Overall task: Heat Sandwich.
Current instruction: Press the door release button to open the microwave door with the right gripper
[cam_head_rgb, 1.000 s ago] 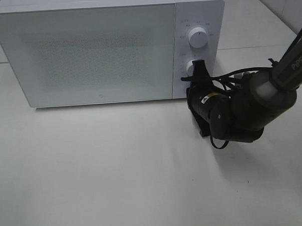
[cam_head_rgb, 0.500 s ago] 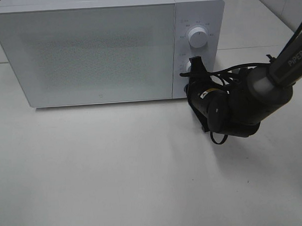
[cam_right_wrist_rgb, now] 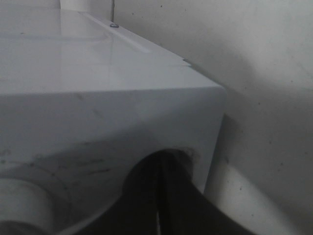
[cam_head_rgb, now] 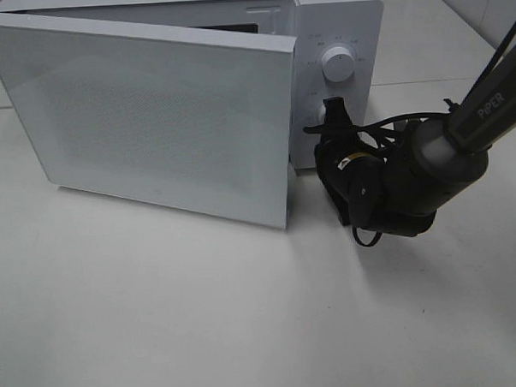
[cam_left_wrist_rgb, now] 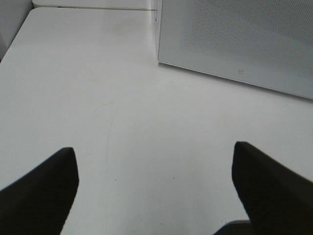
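Since the microwave door [cam_head_rgb: 152, 121] stood ajar, I'd have backed the right gripper [cam_head_rgb: 335, 113], fingers pressed together, straight off the panel [cam_head_rgb: 362, 35]. The left gripper [cam_left_wrist_rgb: 154, 149] hung spread wide, empty.

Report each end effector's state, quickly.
Left end effector: open, holding nothing, above the table.
Right end effector: shut, holding nothing, tip at the microwave control panel.

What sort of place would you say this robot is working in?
Most likely a lab bench set up as a mock kitchen corner: a white microwave with its door ajar stands on a plain white table, and a black robot arm reaches toward its control panel.
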